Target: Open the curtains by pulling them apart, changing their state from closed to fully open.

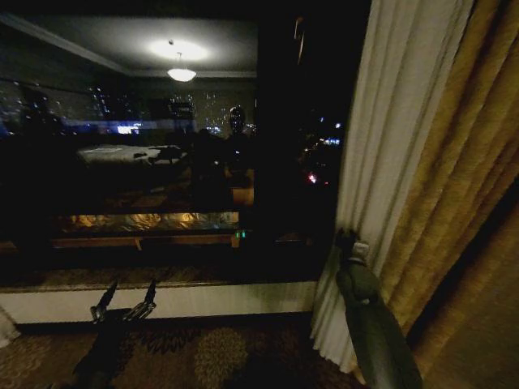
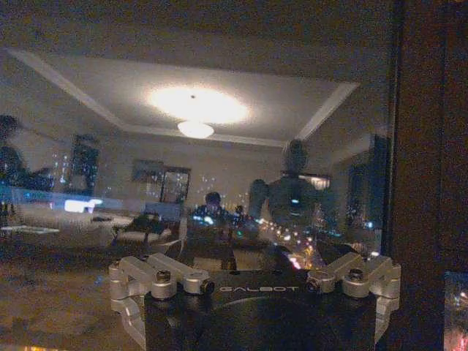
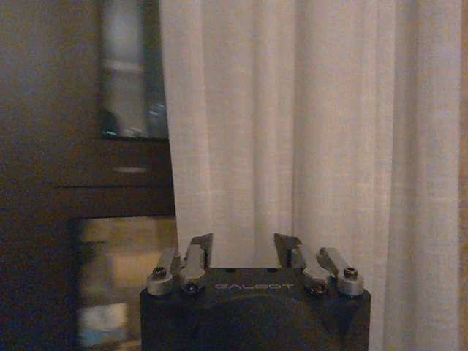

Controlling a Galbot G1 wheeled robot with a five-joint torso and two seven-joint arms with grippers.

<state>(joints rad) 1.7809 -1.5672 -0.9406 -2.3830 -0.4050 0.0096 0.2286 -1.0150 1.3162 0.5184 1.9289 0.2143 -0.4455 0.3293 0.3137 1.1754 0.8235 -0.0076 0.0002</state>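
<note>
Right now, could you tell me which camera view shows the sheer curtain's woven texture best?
The right wrist view: the sheer curtain hangs directly before the open right gripper, weave and pleats plain. The head view shows that curtain gathered at the window's right beside the golden drape, without weave detail. The left wrist view faces the window glass.

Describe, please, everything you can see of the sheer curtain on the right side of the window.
The sheer curtain is off-white, thin, finely woven fabric hanging in vertical pleats. It is gathered at the right edge of the dark window, directly beside the golden-yellow drape, and reaches down towards the patterned carpet. The right claw is open and held right up against its inner edge; actual contact cannot be confirmed.
</note>
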